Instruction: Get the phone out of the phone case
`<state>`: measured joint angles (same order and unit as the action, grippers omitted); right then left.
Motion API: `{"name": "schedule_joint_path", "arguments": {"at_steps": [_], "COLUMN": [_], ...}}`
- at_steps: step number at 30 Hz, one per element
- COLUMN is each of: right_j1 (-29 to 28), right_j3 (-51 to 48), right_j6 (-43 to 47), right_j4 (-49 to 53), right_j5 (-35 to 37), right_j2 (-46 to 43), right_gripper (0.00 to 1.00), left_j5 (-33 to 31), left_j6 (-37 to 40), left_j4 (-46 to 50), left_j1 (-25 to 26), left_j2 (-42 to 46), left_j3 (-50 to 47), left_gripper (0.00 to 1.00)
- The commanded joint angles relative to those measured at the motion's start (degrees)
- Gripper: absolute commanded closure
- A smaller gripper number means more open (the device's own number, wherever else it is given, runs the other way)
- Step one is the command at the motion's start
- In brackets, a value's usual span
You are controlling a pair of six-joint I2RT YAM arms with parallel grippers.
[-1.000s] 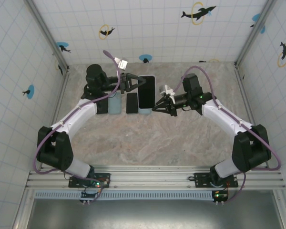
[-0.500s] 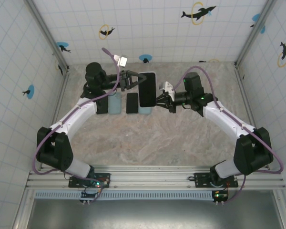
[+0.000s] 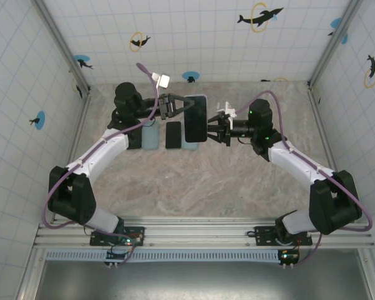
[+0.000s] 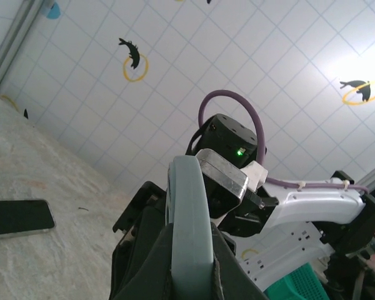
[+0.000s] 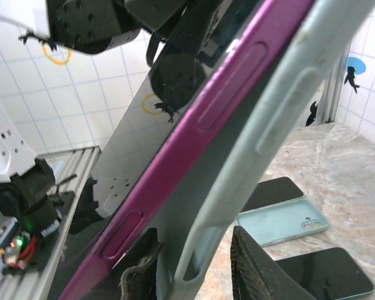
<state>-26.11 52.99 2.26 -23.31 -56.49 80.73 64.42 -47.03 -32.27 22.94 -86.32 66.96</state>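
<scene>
One change since a second back: the right gripper has drawn up alongside the phone with its jaws eased apart. They now straddle the phone case edge, with a gap visible at one finger. Left gripper clenched on the case's opposite edge, upper centre of overhead frame. Phone's long axis runs top-to-bottom of frame, leaning slightly, screen up toward camera. Right wrist view: pink phone rim standing proud of the pale case.
</scene>
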Motion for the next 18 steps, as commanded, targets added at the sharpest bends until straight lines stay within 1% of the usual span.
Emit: {"name": "schedule_joint_path", "arguments": {"at_steps": [1,3,4,6,7,10,11,15,18], "right_j1": [-0.44,-0.42,-0.36,-0.18,-0.22,-1.01,-1.43,-2.41,-2.71], "right_j3": [-2.01,-4.47,-5.50,-7.61,-8.38,-11.42,-12.36,-15.25,-16.39], "right_j6": [-11.39,-20.84,-24.88,-33.77,-38.13,-51.66,-54.75,-64.27,-68.28], "right_j4": [-11.25,-18.34,-21.34,-26.42,-29.56,-40.62,-43.26,-49.54,-51.47], "right_j5": [-1.54,0.28,1.14,3.97,4.78,8.46,9.84,15.36,17.95], "right_j2": [-1.97,-1.89,-1.81,-1.56,-1.34,-0.59,-0.41,-0.73,-1.05], "right_gripper": [0.65,0.62,0.60,0.59,0.59,0.59,0.59,0.61,0.64], "left_j5": [-9.07,-13.10,-14.72,-17.35,-18.46,-20.87,-21.33,-23.37,-24.79], "left_j6": [-3.89,-9.36,-11.30,-15.23,-16.36,-16.42,-16.41,-20.34,-22.16], "left_j4": [-5.72,-10.35,-11.73,-12.84,-13.09,-10.62,-10.10,-12.56,-12.87], "left_j1": [0.35,0.27,0.28,0.42,0.58,1.05,2.96,3.25,3.34], "left_j2": [1.38,1.18,1.08,0.66,0.63,0.74,0.60,-0.11,-0.87], "left_j3": [-1.60,-2.92,-3.42,-3.83,-4.14,-4.21,-4.20,-6.59,-6.84], "left_gripper": [1.00,1.00,1.00,1.00,1.00,1.00,1.00,1.00,1.00]}}
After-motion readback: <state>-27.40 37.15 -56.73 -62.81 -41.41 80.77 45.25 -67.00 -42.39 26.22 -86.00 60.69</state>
